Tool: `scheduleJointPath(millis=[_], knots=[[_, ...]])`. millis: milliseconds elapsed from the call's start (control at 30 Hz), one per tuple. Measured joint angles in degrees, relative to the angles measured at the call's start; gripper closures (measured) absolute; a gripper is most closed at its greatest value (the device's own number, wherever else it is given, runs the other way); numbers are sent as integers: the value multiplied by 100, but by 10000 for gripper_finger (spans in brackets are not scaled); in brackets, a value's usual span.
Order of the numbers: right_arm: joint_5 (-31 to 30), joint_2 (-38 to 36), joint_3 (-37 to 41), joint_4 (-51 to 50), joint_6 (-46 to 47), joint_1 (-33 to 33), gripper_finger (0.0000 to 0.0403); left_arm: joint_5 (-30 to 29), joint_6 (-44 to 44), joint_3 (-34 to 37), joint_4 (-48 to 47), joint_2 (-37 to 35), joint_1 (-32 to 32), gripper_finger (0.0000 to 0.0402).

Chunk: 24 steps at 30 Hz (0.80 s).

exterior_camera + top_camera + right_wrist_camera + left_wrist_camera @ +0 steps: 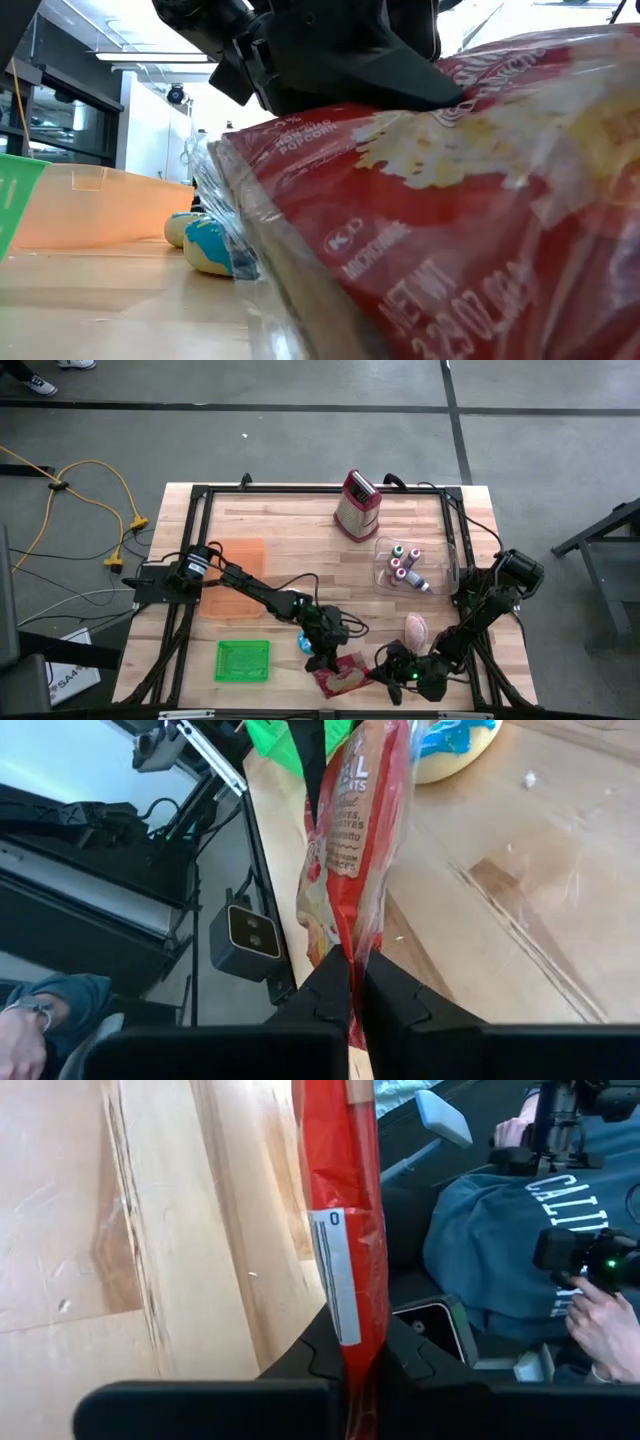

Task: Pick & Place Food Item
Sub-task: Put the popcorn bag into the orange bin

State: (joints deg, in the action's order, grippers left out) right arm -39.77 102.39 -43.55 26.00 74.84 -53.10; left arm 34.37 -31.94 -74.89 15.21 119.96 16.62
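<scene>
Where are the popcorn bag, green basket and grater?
popcorn bag [341, 674]: high view, middle of the red pack, held between both grippers.
green basket [243, 661]: high view, mesh floor, its centre.
grater [357, 506]: high view, red front face.

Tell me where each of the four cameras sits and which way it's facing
High view: overhead, straight down on the table; both arms show.
Low view: at table-top height, looking across, filled by the popcorn bag.
Left wrist view: looks past the left pincer, shut on the bag, toward a seated person.
Right wrist view: looks past the right pincer, shut on the bag.
All four share the bag.
</scene>
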Motion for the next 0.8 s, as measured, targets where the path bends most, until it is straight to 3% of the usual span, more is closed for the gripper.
scheduleJointPath(millis=[300, 467, 800], knots=[[312, 0, 0, -2, 31, 33, 314, 5, -68, 2, -19, 2, 0, 391], [812, 0, 0, -7, 56, 51, 279, 15, -87, 2, 7, -62, 0, 391], [1005, 0, 0, -77, 154, -112, 264, -13, -105, -9, 45, -230, -140, 391]])
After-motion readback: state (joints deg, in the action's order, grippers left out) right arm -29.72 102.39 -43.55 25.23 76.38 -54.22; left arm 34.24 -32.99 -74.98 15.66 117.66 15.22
